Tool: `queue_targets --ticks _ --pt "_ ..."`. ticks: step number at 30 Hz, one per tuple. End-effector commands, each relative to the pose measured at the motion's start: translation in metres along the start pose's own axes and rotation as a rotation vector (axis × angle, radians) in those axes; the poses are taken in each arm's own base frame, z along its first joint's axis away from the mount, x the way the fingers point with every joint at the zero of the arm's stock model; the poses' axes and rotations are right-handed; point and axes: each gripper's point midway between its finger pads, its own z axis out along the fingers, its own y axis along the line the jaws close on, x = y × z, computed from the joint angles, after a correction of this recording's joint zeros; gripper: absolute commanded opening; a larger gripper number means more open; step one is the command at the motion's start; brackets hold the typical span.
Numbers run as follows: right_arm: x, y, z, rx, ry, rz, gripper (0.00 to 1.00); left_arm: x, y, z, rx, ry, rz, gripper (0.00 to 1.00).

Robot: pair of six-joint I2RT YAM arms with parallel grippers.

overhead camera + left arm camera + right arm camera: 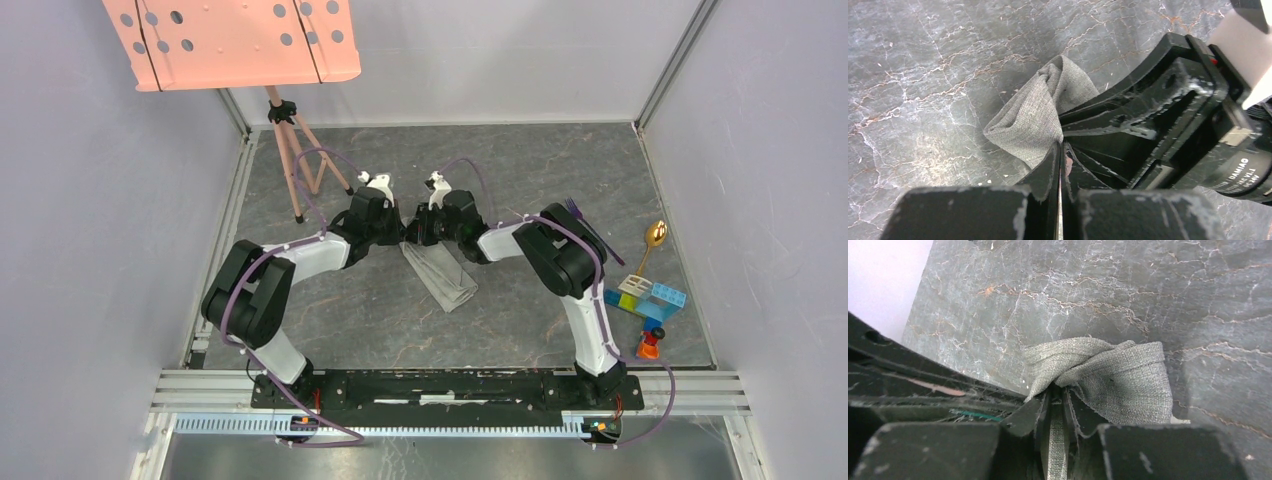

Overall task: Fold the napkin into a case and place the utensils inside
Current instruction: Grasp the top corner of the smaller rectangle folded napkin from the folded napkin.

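The grey napkin point(443, 272) lies folded into a narrow strip in the middle of the table, running from the grippers toward the near right. My left gripper point(405, 235) and right gripper point(424, 233) meet tip to tip at its far end. In the left wrist view my left gripper point(1061, 145) is shut, with a bunched corner of the napkin point(1033, 115) at its tips. In the right wrist view my right gripper point(1057, 390) is shut on the napkin point(1118, 380), with cloth showing between the fingers. The purple fork point(590, 225) and the gold-bowled spoon point(652, 240) lie on the table at the right.
Colourful toy blocks point(650, 296) sit near the right wall, just in front of the spoon. A salmon-pink perforated panel point(235, 40) on a tripod point(295, 160) stands at the back left. Walls close in the table on three sides.
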Motion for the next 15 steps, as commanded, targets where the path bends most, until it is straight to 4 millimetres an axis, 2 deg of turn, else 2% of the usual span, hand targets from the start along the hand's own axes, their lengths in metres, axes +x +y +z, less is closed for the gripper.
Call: queue_targets --ticks 1,2,9,12,15 --pt "-0.016 0.023 -0.010 -0.066 -0.054 -0.001 0.21 -0.016 -0.013 0.005 0.038 -0.038 -0.054 0.02" --pt "-0.021 0.022 -0.018 -0.048 -0.048 -0.017 0.26 -0.014 -0.011 0.006 0.033 -0.036 -0.053 0.02" --pt "-0.028 0.023 -0.061 -0.050 -0.001 -0.090 0.41 -0.012 -0.008 0.009 0.020 -0.028 -0.029 0.02" --pt "-0.033 0.014 -0.069 -0.015 -0.020 -0.102 0.48 -0.010 -0.007 0.009 0.021 -0.022 -0.029 0.02" --pt "-0.038 0.006 -0.065 -0.022 -0.024 -0.081 0.49 -0.010 -0.008 0.008 0.026 -0.021 -0.027 0.02"
